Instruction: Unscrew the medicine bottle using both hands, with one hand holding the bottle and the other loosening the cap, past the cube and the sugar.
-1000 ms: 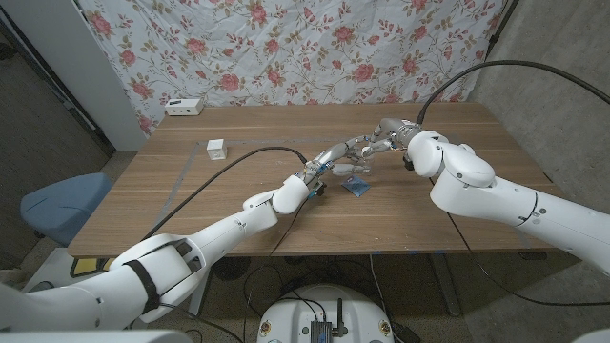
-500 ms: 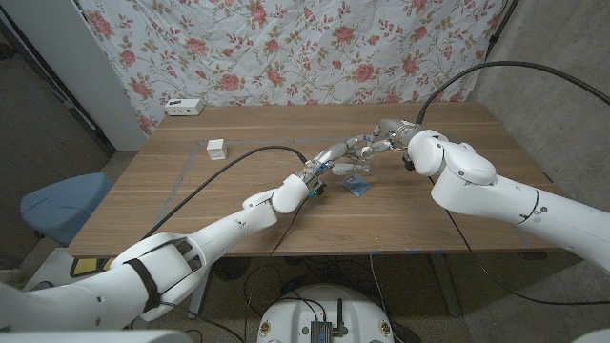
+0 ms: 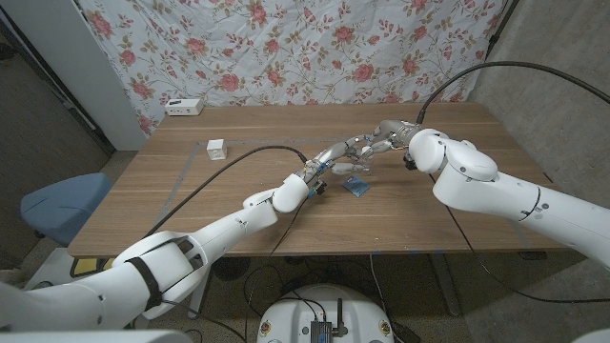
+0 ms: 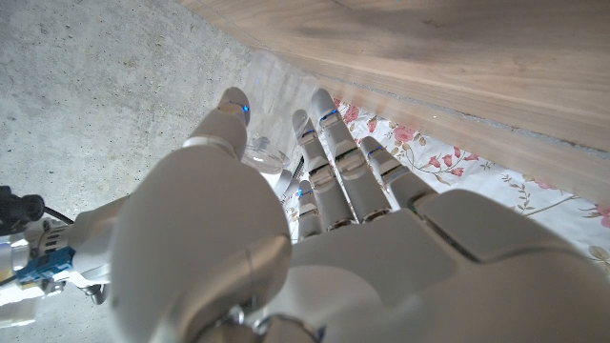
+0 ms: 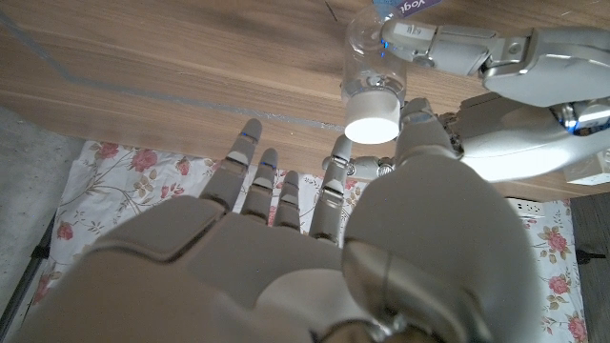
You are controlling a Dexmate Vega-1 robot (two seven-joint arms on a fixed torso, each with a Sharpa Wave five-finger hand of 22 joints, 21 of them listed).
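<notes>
Bottle (image 5: 374,48), clear with a white cap (image 5: 373,113), is gripped mid-worktop (image 3: 238,200) by the left hand (image 3: 335,158); the right hand (image 3: 379,139) has let go of the cap and is opening. Unscrewing appears underway; next, likely another twist.

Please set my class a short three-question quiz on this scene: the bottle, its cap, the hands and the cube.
1. Multiple choice: the cap of the medicine bottle is A red, B white, C black.
2. True or false: the white cube touches the bottle.
3. Fill in: the ____ hand holds the bottle's clear body.
Key: 1 B; 2 false, it lies well apart; 3 left hand.
</notes>
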